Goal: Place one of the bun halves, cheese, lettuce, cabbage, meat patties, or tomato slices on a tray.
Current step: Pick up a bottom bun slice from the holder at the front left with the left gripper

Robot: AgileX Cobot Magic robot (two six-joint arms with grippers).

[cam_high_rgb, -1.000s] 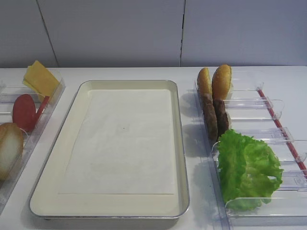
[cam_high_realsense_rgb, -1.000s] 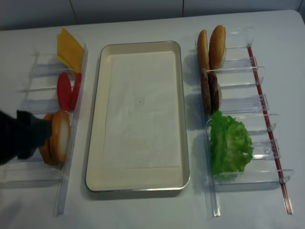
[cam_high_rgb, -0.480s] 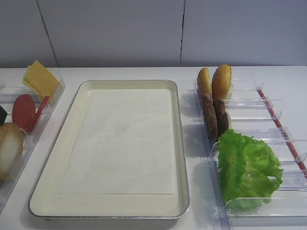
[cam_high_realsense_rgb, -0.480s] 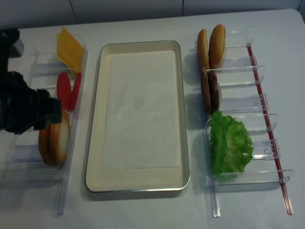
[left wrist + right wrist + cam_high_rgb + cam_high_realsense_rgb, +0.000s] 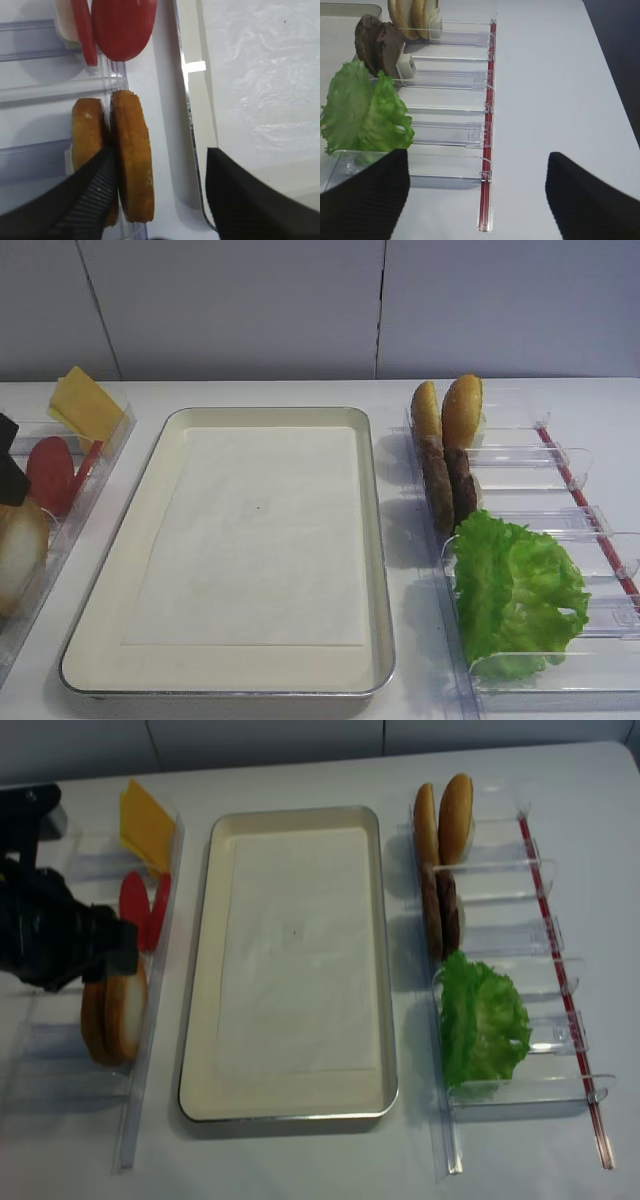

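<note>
Two bun halves stand on edge in the left clear bin. My left gripper (image 5: 160,165) is open and hovers above the pale-faced bun half (image 5: 132,160) (image 5: 118,1015). Neither finger (image 5: 90,195) is between it and the second bun half (image 5: 86,130) yet. The cream tray (image 5: 205,920) (image 5: 375,540) holds only its paper liner. Tomato slices (image 5: 135,905) and cheese (image 5: 145,820) fill the left bins. Meat patties (image 5: 442,912) and lettuce (image 5: 485,1020) are in the right bins. Cabbage is out of view. My right gripper (image 5: 477,165) is open and holds nothing.
Two upright golden buns (image 5: 445,815) stand at the far end of the right clear divided bins (image 5: 455,80), which have a red rail (image 5: 487,150) along one side. The tray's metal rim (image 5: 192,90) runs close beside the left bin.
My left arm has come in from the left edge and now stands over the bun bin, with its fingers still above the pale-faced bun half. Food and tray have not moved.
</note>
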